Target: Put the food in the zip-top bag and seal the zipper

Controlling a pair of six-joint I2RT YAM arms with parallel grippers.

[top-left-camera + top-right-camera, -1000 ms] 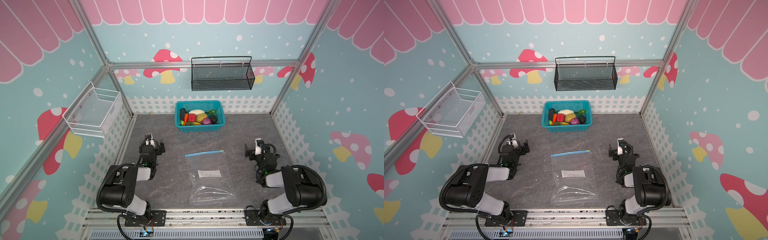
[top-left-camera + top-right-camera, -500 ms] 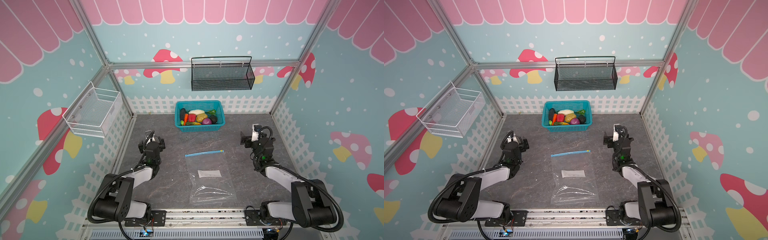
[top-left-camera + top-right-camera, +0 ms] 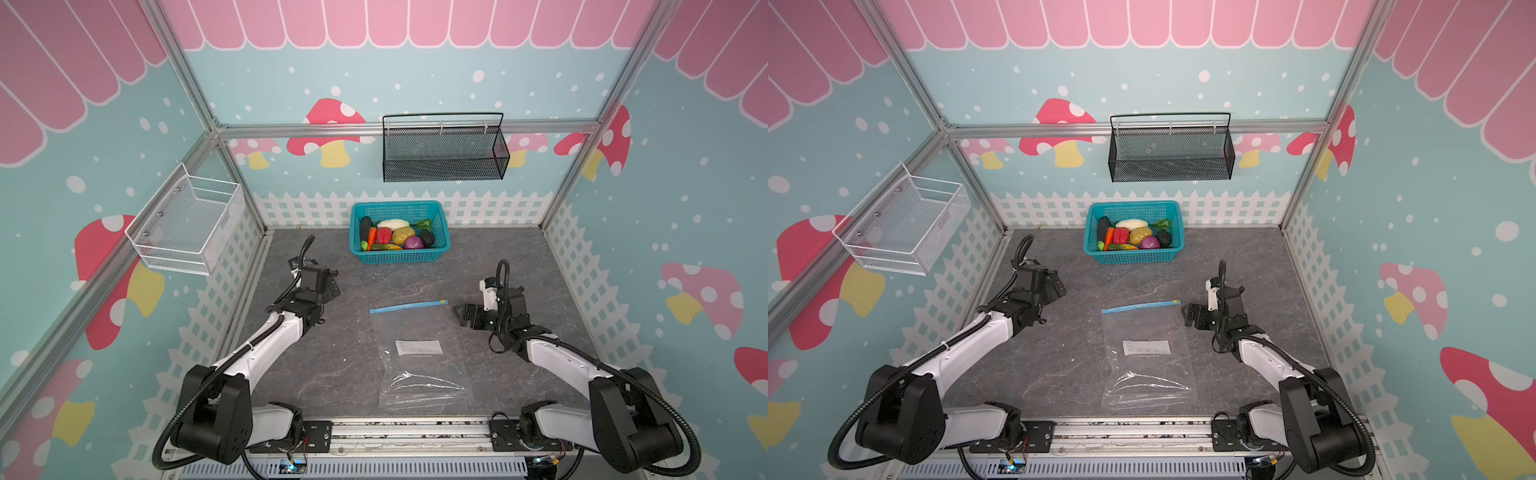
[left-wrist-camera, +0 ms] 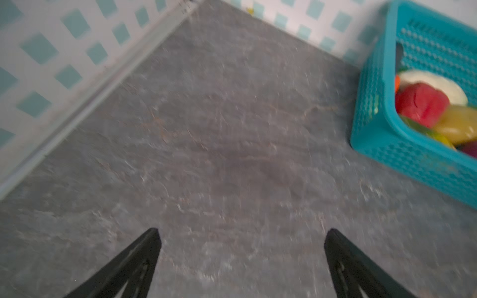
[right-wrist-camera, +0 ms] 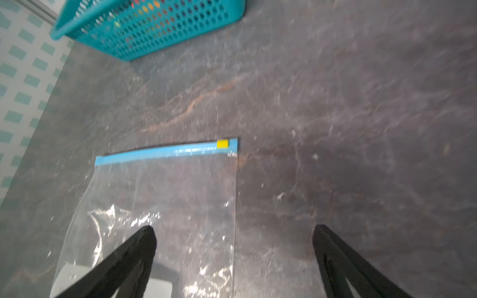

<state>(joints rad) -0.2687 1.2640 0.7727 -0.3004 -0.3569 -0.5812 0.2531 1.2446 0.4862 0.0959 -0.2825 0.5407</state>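
Observation:
The food (image 3: 397, 237) (image 3: 1133, 237) lies piled in a teal lattice basket (image 3: 441, 232) (image 4: 382, 108) at the back of the table. The clear zip-top bag (image 3: 419, 365) (image 3: 1146, 370) (image 5: 180, 196) lies flat in the middle. Its blue zipper (image 3: 407, 306) (image 5: 165, 152) faces the basket, with a yellow slider (image 5: 222, 143) at the right end. My left gripper (image 3: 332, 284) (image 4: 243, 232) is open over bare table, left of the basket. My right gripper (image 3: 460, 316) (image 5: 233, 229) is open and empty, just right of the bag's upper right edge.
A black mesh basket (image 3: 442, 151) hangs on the back wall. A white wire basket (image 3: 187, 226) hangs on the left wall. White fence panels line the table's sides and back. An aluminium rail (image 3: 395, 432) with both arm bases runs along the front.
Both arms have unfolded: the left gripper has hardly shifted, the right has moved towards the bag's slider end. Both grippers stayed open.

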